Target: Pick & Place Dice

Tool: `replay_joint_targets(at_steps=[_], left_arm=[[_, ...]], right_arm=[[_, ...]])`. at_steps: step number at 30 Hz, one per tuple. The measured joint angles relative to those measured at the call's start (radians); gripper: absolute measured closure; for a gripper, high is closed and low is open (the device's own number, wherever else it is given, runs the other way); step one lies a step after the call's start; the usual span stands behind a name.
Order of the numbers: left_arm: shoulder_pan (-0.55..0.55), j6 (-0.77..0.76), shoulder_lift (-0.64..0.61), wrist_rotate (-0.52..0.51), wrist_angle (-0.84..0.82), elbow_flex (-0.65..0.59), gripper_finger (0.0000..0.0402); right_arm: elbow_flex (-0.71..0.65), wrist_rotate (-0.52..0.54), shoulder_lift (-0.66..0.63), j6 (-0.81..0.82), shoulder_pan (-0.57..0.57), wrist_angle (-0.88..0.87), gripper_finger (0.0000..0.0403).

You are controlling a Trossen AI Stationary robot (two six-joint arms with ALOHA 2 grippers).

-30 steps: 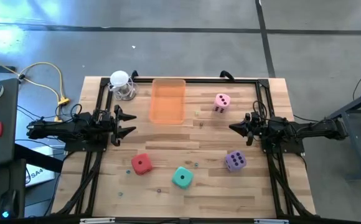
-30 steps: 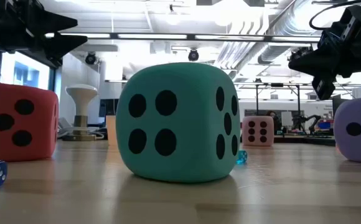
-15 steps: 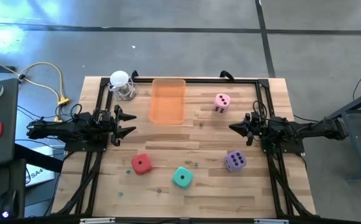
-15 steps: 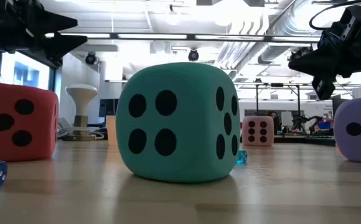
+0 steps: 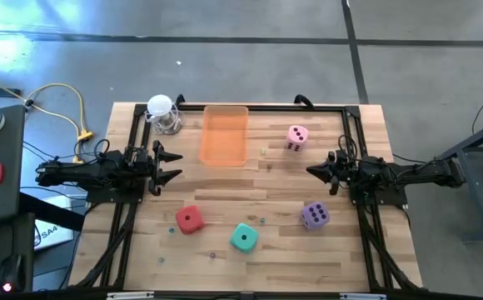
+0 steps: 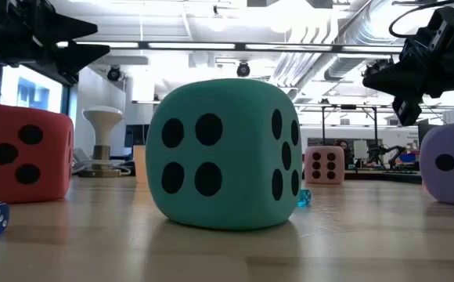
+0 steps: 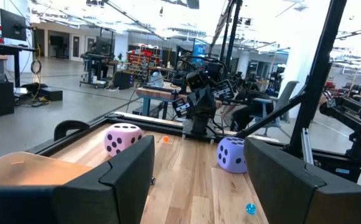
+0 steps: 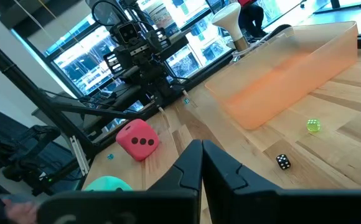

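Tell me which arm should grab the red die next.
Left, probably. The left gripper hangs open at the table's left side, with the red die close by on that side. The right gripper is shut at the far side, nearer the purple die and pink die.

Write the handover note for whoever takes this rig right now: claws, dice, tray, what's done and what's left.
Left claw: open, empty, over the table's left side beside the orange tray.
Right claw: shut, empty, over the right side.
Dice: all four loose on the wooden table. Pink die is far right of the tray, purple die near right, red die and green die near the front middle.
Done: nothing, the tray has no die in it.
Left: all four dice, presumably into the tray.
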Motion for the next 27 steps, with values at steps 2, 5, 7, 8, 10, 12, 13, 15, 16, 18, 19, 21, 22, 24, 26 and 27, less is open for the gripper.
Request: replay_joint_targets(at_steps=[2,5,7,8,10,12,13,15,16,18,19,21,22,24,26,27], left_arm=[[0.000,0.000,0.000,0.000,0.000,0.000,0.0161],[0.000,0.000,0.000,0.000,0.000,0.000,0.0161],[0.000,0.000,0.000,0.000,0.000,0.000,0.0161],[0.000,0.000,0.000,0.000,0.000,0.000,0.0161],[0.000,-0.009,0.000,0.000,0.002,0.000,0.0161],[0.000,-0.046,0.000,0.000,0.005,0.000,0.0161],[0.000,-0.063,0.000,0.000,0.006,0.000,0.0161],[0.000,-0.081,0.000,0.000,0.007,0.000,0.0161],[0.000,-0.086,0.000,0.000,0.008,0.000,0.0161],[0.000,-0.102,0.000,0.000,0.018,0.000,0.0161],[0.000,-0.112,0.000,0.000,0.020,0.000,0.0161],[0.000,-0.127,0.000,0.000,0.022,0.000,0.0161],[0.000,-0.134,0.000,0.000,0.022,0.000,0.0161],[0.000,-0.142,0.000,0.000,0.022,0.000,0.0161],[0.000,-0.163,0.000,0.000,0.023,0.000,0.0161],[0.000,-0.177,0.000,0.000,0.024,0.000,0.0161]], right_arm=[[0.000,0.000,0.000,0.000,0.000,0.000,0.0401],[0.000,0.000,0.000,-0.035,0.000,0.000,0.0401],[0.000,0.004,0.000,-0.102,-0.001,0.002,0.0401],[0.000,0.003,0.000,-0.110,-0.001,0.004,0.0401],[0.000,-0.005,0.000,-0.073,-0.001,0.008,0.0401],[0.000,0.003,0.000,-0.051,-0.001,0.010,0.0401],[0.000,0.015,0.000,-0.066,-0.001,0.016,0.0401],[0.000,0.034,0.000,-0.121,-0.001,0.030,0.0401],[0.000,0.034,0.000,-0.144,-0.001,0.035,0.0401],[0.000,0.029,0.000,-0.187,-0.001,0.066,0.0401],[0.000,0.021,0.000,-0.214,-0.001,0.096,0.0401],[0.005,-0.007,0.000,-0.276,-0.001,0.161,0.0401],[0.010,-0.021,0.000,-0.306,0.002,0.189,0.0401],[0.036,-0.040,0.005,-0.371,0.014,0.255,0.0401],[0.084,-0.049,0.037,-0.430,0.034,0.296,0.0401],[0.111,-0.049,0.061,-0.445,0.044,0.285,0.0401]])
